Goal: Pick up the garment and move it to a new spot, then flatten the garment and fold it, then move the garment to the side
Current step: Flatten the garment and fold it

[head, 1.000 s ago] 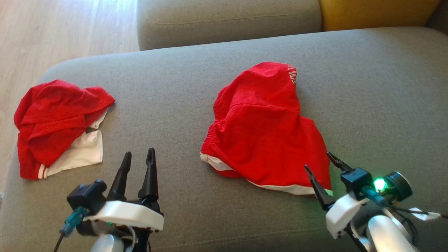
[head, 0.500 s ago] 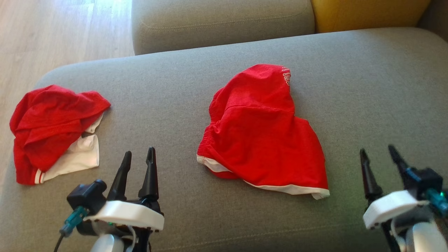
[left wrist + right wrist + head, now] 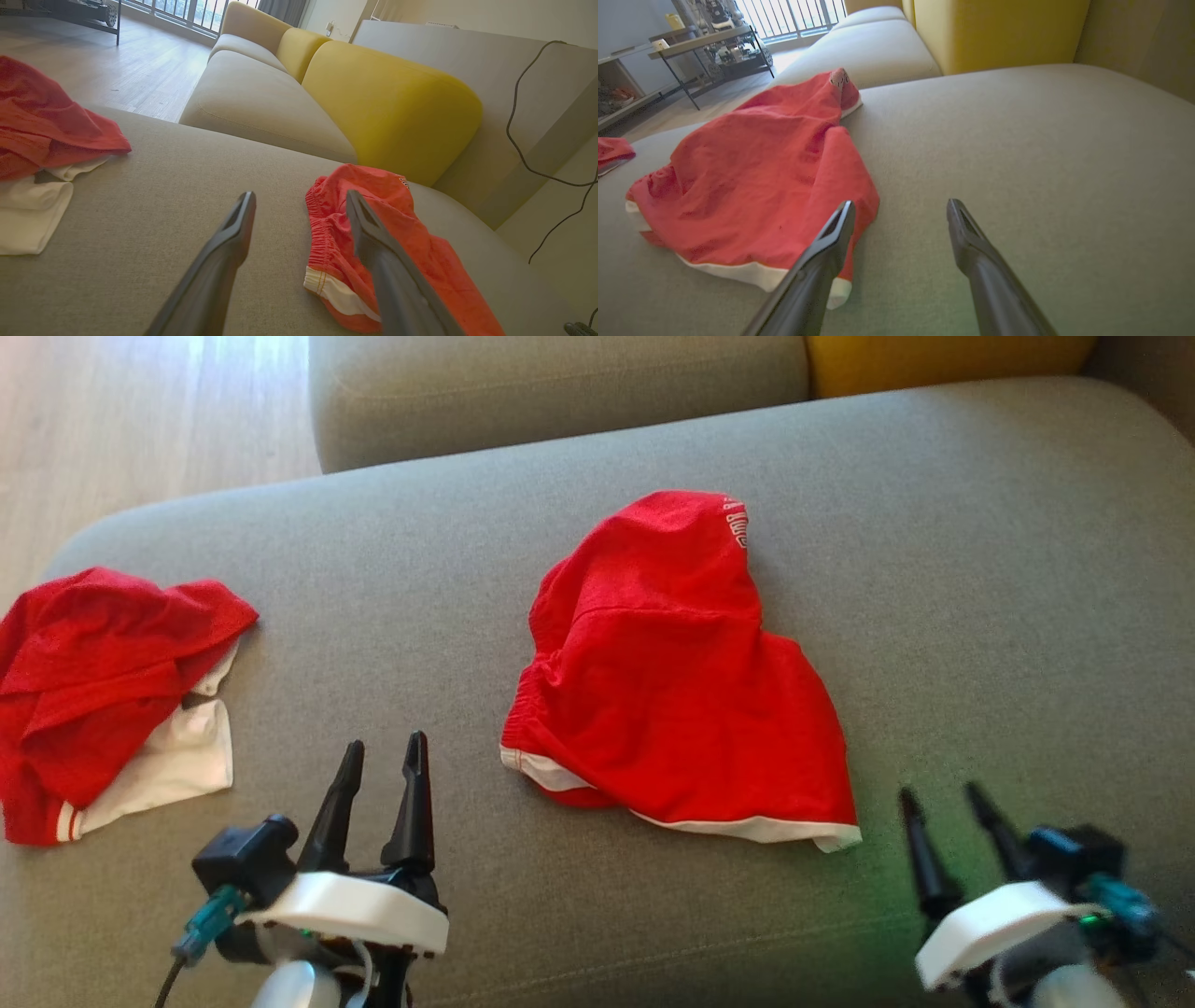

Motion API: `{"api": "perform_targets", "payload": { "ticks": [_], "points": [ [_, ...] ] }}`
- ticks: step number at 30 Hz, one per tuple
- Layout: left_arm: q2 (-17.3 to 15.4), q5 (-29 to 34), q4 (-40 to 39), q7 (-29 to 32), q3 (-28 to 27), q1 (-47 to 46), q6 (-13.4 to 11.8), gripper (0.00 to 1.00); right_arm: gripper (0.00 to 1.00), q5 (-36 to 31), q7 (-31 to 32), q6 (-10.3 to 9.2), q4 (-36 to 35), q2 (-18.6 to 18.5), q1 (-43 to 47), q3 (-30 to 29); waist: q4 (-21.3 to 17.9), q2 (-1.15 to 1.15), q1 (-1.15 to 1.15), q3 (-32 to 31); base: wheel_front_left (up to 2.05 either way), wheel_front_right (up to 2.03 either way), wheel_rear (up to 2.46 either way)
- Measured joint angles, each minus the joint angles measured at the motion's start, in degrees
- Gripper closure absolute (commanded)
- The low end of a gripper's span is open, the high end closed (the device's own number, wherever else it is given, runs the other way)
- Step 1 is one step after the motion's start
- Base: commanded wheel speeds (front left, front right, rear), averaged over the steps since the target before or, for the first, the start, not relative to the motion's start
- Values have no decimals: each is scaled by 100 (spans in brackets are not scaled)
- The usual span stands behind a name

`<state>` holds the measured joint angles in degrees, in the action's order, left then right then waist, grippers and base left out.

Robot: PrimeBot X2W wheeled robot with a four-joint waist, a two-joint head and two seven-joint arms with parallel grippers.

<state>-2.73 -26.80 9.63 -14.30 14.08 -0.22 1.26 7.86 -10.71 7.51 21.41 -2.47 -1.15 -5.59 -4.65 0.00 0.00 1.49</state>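
While both claws hang empty above the seat, a broad grey sofa cushion takes up most of the head view. A yellow back cushion sits at its far edge and wooden floor lies beyond on the left.

Near the middle of the seat lies the garment, a pair of red shorts with a white hem. It is humped and creased, not flat, with the gathered waistband toward the left and small white lettering at the far tip. Well apart from it, at the seat's left edge, a second red and white garment lies crumpled.

The left claw is at the lower left with its fingers spread and nothing between them, aimed at bare seat beside the waistband. The right claw is at the lower right, also spread and empty, near the hem's right corner but not touching it.

Judging by this, the shorts are neither gripped nor flattened, so a grasp seems to be the step in hand. The next move likely calls for each claw to come down on an outer edge, one at the waistband and one at the hem corner. Each should pinch the cloth alone, not the upholstery under it.
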Motion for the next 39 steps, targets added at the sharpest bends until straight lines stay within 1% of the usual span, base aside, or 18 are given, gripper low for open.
{"api": "perform_targets", "payload": {
  "ticks": [1, 4, 6, 9, 15, 21, 22, 23, 24, 27, 30, 35, 39],
  "points": [
    [0, 0, 0, 0, 0, 0, 0, 0, 0, 0, 0, 0, 0, 0, 0, 0, 0, 0, 0, 0, 0, 0, 0],
    [-1, 1, 27, 0, 35, -35, 2, 0, 0, -23, 73, 0, 255, 4, 0, 330, 8, 0, 0, 99, 0, 0, 0],
    [-1, 1, 46, 0, 59, -65, 19, 0, 0, -250, 85, 0, 371, 3, -2, 454, 35, 0, 0, 161, 0, 0, 0],
    [-1, 10, 81, 0, 74, -136, 27, 0, 0, -390, 168, 0, 568, 2, -8, 564, 94, 0, 0, 247, 0, 0, 0],
    [-1, 52, 110, 0, 73, -250, 32, 0, 0, -495, 94, 0, 936, 2, -116, 541, 239, 0, 0, 363, 0, 0, 0],
    [0, 59, 159, 0, 75, -293, 33, 0, 0, -579, -52, 0, 1349, 0, -422, 467, 372, 0, 0, 419, 0, 0, 0],
    [0, 59, 169, 0, 75, -293, 33, 0, 18, -588, -73, 0, 1406, 0, -465, 466, 388, 0, 0, 423, 0, 0, 0],
    [0, 59, 179, 0, 74, -293, 33, 0, 74, -603, -94, 0, 1462, 0, -502, 461, 401, 0, 0, 426, 0, 0, 0],
    [0, 60, 187, 0, 74, -293, 33, 0, 100, -664, -100, 0, 1513, 0, -534, 446, 410, 0, 0, 426, 0, 0, 0],
    [0, 60, 218, 0, 73, -293, 33, 0, 100, -924, -153, 0, 1579, 1, -568, 325, 406, 0, 0, 416, 0, 0, 0],
    [-1, 59, 282, 0, 73, -293, 33, 0, 100, -1322, -201, 0, 1530, 1, -576, 52, 366, 0, 0, 414, 0, 0, 0],
    [0, 59, 563, 0, 211, -299, 35, 0, 100, -2060, -247, 0, 1099, 0, -649, -247, 223, 0, 0, 422, 0, 0, 0],
    [0, 31, 940, 0, 438, -431, 149, 0, 100, -2565, -243, 0, 756, -1, -772, -252, 72, 0, 0, 492, 0, 0, 0]
  ]
}}
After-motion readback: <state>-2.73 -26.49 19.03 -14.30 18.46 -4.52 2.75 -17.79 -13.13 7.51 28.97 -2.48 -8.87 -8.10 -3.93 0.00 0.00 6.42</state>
